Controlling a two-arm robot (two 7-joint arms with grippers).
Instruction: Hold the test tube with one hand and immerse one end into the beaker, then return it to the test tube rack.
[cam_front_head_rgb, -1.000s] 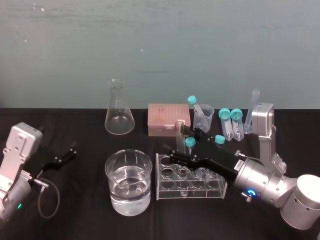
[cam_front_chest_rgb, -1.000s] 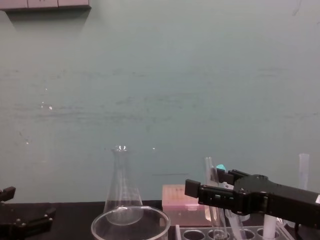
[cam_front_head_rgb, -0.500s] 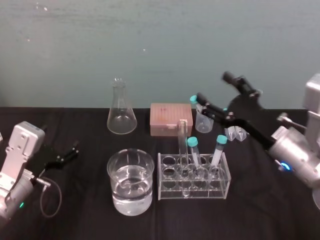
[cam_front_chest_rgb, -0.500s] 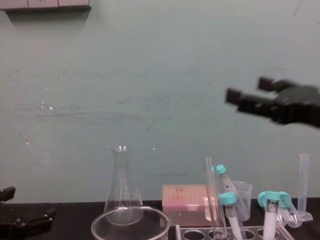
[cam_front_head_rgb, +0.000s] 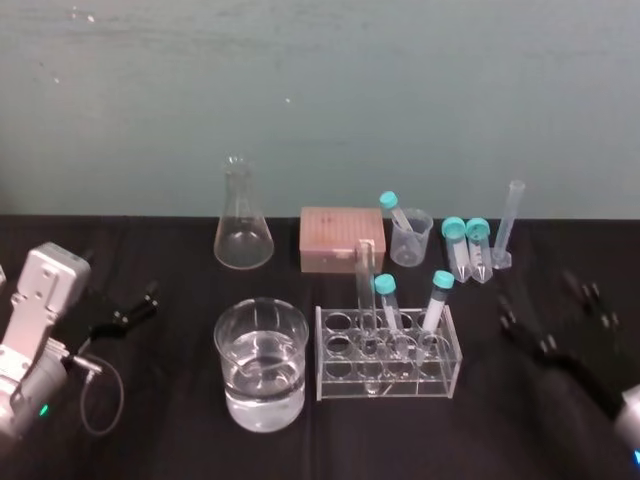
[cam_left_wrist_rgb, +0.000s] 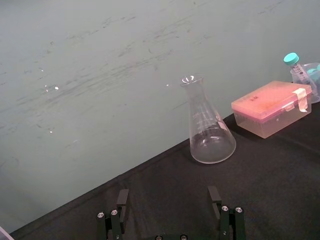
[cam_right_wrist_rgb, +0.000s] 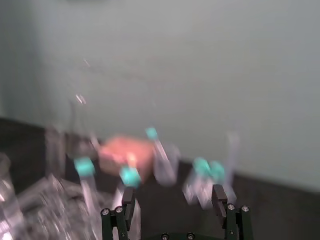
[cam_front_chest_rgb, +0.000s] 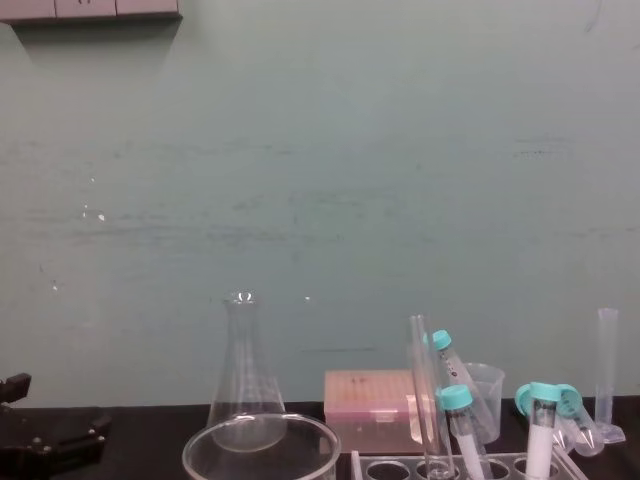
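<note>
Right hand (cam_front_head_rgb: 540, 300) low over the right side of the bench (cam_front_head_rgb: 170, 435), fingers spread wide, holding nothing — well apart from the rack (cam_front_head_rgb: 322, 360). Test tube (cam_front_head_rgb: 364, 290) upright in a back hole of that rack, just left of two teal-capped tubes (cam_front_head_rgb: 385, 300). Beaker (cam_front_head_rgb: 260, 365) of clear liquid just beside the rack's left end. Left hand (cam_front_head_rgb: 130, 308) parked at the bench's left, fingers apart too — empty.

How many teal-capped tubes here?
5 teal-capped tubes: two in the test tube rack, one leaning in the measuring cup, two between that cup and the graduated cylinder. None looks hidden.
</note>
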